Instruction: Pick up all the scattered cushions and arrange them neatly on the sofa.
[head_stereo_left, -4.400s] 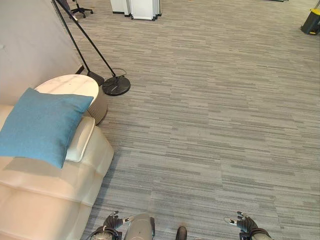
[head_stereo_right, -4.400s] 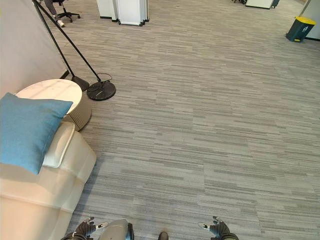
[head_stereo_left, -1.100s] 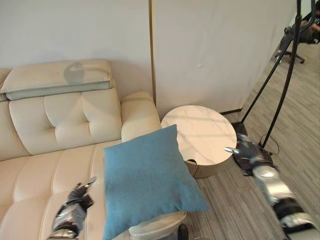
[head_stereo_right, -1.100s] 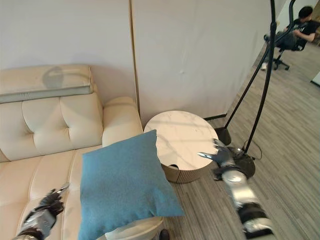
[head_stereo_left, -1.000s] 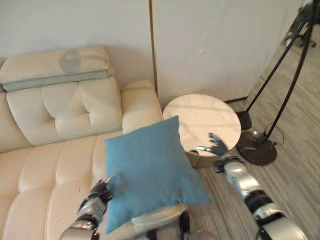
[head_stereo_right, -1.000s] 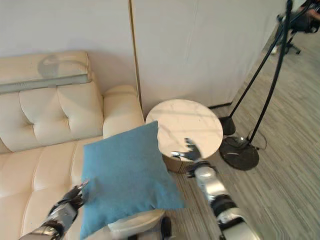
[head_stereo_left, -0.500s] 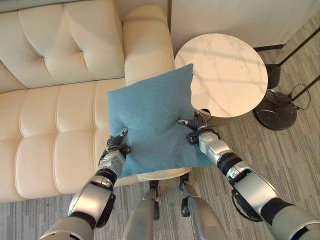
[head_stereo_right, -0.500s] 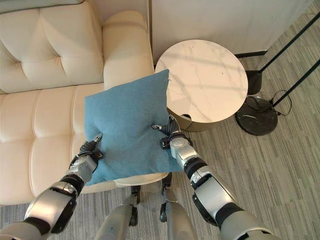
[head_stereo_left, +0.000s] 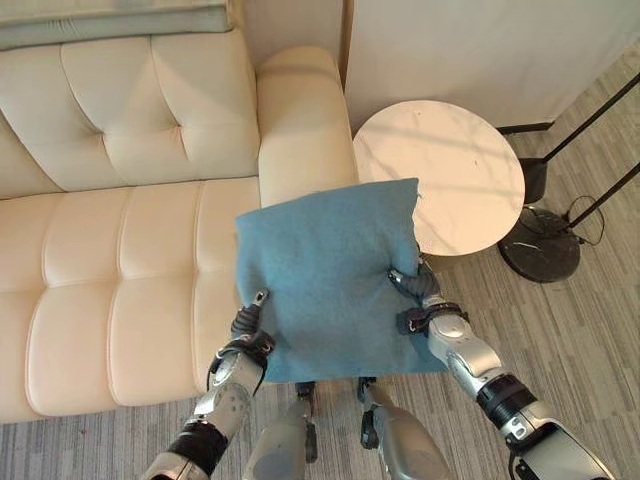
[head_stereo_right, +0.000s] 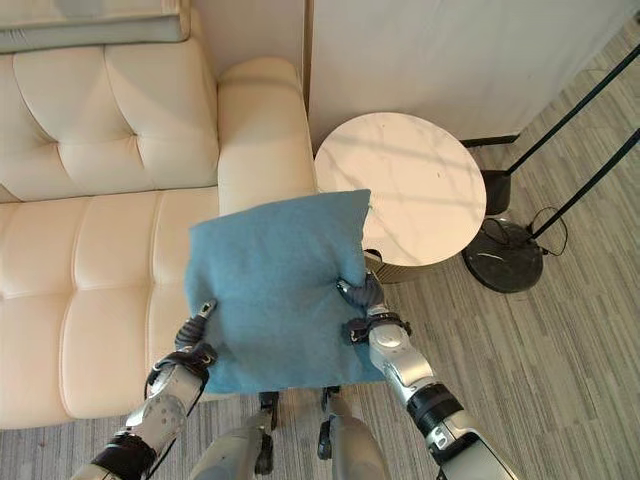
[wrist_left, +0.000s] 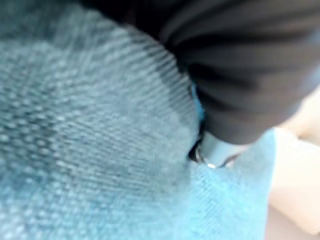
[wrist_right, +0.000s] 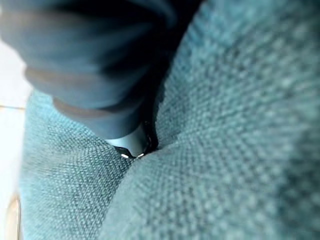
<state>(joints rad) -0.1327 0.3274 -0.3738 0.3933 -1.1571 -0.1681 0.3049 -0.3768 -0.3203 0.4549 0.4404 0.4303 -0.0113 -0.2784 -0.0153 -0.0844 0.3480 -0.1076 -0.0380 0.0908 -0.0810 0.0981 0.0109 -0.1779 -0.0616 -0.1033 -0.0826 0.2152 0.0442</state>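
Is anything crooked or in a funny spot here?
The blue cushion isn't lying neatly on the sofa yet. It sits tilted over the seat's front corner by the armrest, sticking out over the floor, between the left hand and right hand. Nothing looks spilled or broken.

Cushion: blue woven cloth, coarse visible weave, matt. Sofa: cream leather-look upholstery, tufted, smooth with a soft sheen. Side table: pale marble-look top, smooth, veined. Floor: grey striped carpet, matt. Lamp base: black, smooth.
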